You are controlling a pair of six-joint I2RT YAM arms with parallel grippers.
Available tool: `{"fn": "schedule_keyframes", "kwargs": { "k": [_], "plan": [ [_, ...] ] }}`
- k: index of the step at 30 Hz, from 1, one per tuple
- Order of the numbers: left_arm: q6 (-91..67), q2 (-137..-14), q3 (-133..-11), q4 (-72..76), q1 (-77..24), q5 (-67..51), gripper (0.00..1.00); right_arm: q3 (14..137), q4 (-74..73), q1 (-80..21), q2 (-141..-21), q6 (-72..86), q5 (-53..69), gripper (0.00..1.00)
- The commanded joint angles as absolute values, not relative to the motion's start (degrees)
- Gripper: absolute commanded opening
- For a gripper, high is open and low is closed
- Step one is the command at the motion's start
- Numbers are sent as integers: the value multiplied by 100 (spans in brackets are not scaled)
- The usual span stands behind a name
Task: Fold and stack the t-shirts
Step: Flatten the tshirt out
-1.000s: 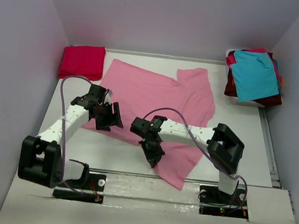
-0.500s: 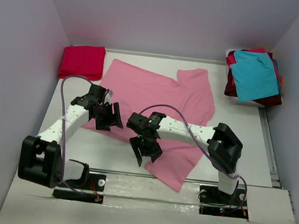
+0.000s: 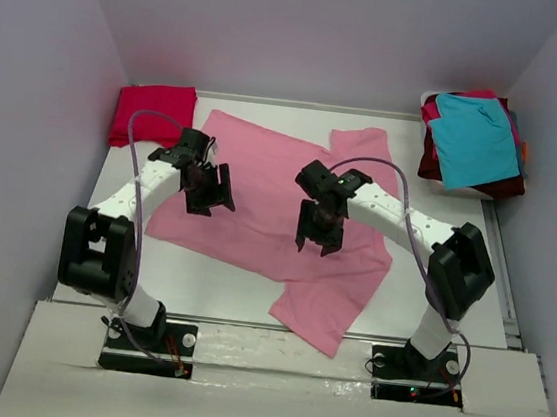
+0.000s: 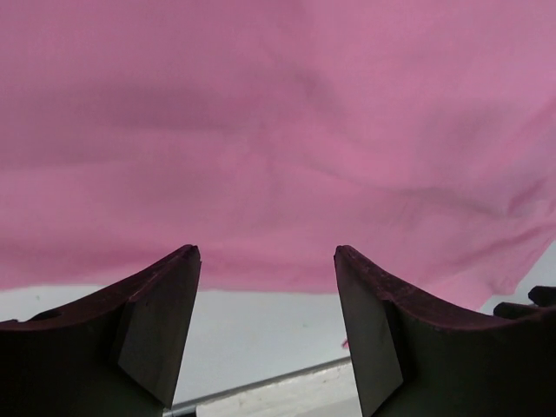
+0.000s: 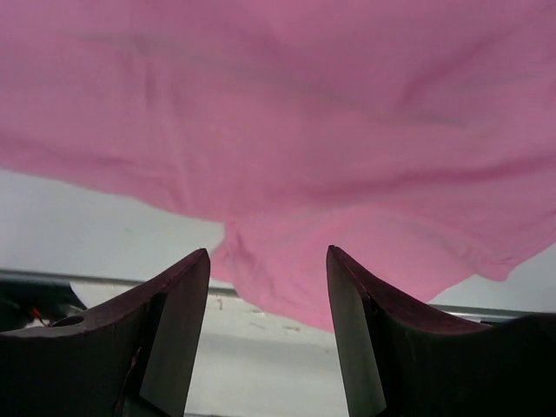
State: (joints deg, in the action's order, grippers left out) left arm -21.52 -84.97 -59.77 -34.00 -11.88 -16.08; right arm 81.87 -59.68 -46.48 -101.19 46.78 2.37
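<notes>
Lying unfolded, the pink t-shirt (image 3: 282, 174) is hovered over by the left gripper (image 3: 210, 193) and right gripper (image 3: 318, 241), jaws wide apart, empty; a folded red shirt (image 3: 153, 114) is set off its far-left corner, a heap of shirts (image 3: 472, 140) left undone off its far right.

Both arms moved away from the near edge.
The right gripper (image 3: 317, 238) travelled from the near hem of the pink t-shirt (image 3: 273, 168) to above its middle. The left gripper (image 3: 210, 193) advanced from the left hem farther over the cloth.
</notes>
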Motion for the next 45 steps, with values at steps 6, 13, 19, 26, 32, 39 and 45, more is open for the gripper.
{"fn": "schedule_keyframes", "kwargs": {
  "k": [6,13,19,26,32,39,45],
  "plan": [
    [-2347,-10517,-8568,-3225,-1169,-1363,74,8948,-5749,-4009,-10626,4851,-475,61],
    [-2329,-11653,-9895,-3524,-1107,-1020,74,8596,-5186,-2928,-10705,4817,-317,60],
    [-2329,-12436,-11195,-3963,-1055,-739,73,8841,-4957,-2180,-11003,4755,-149,59],
    [-2311,-13245,-12647,-4404,-897,-475,73,9764,-5168,-2021,-11768,4711,-202,59],
    [-2259,-13586,-12945,-4228,-783,-386,73,10177,-5176,-1583,-12066,4834,-159,58],
    [-1925,-13720,-12780,-3710,-782,-404,73,10748,-5229,-1292,-12269,4773,-430,58],
    [-1802,-13983,-13007,-3559,-730,-589,73,10890,-5467,-1239,-12472,4693,-676,58]
  ]
}}
